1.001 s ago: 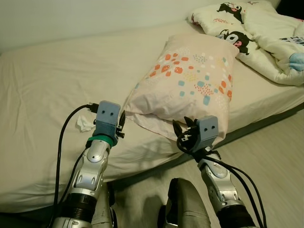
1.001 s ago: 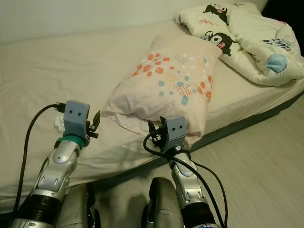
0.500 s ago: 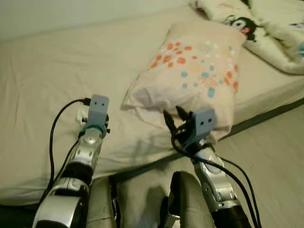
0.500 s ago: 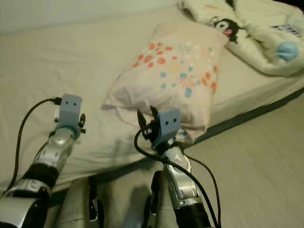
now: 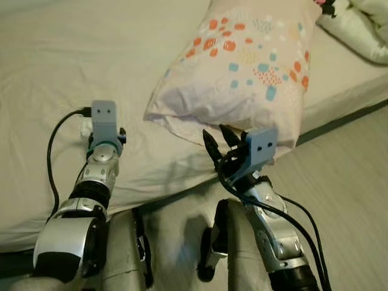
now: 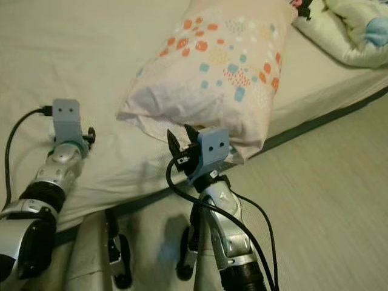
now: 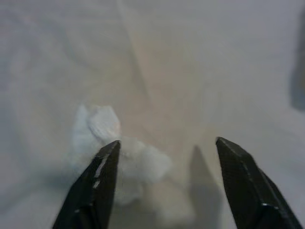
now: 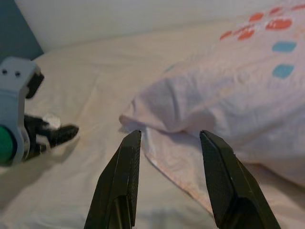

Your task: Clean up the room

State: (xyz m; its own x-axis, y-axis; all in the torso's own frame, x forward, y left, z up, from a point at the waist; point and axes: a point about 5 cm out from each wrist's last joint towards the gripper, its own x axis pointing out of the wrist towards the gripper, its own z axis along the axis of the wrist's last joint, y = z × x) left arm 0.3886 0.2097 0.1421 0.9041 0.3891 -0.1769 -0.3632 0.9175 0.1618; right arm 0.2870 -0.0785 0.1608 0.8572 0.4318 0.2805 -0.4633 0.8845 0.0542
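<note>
I've got the left pincer point(image 7: 162, 186) spread wide over the crumpled tissue point(image 7: 112, 160) on the bed point(image 5: 54, 73). Right pincer point(image 8: 169, 179) gapes beside the pillow point(image 5: 242, 66).

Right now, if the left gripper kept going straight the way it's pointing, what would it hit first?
Most likely the crumpled white tissue on the bed sheet. The left gripper has its jaws open, with the tissue nearer one finger than centred. How close it is remains unclear.
</note>
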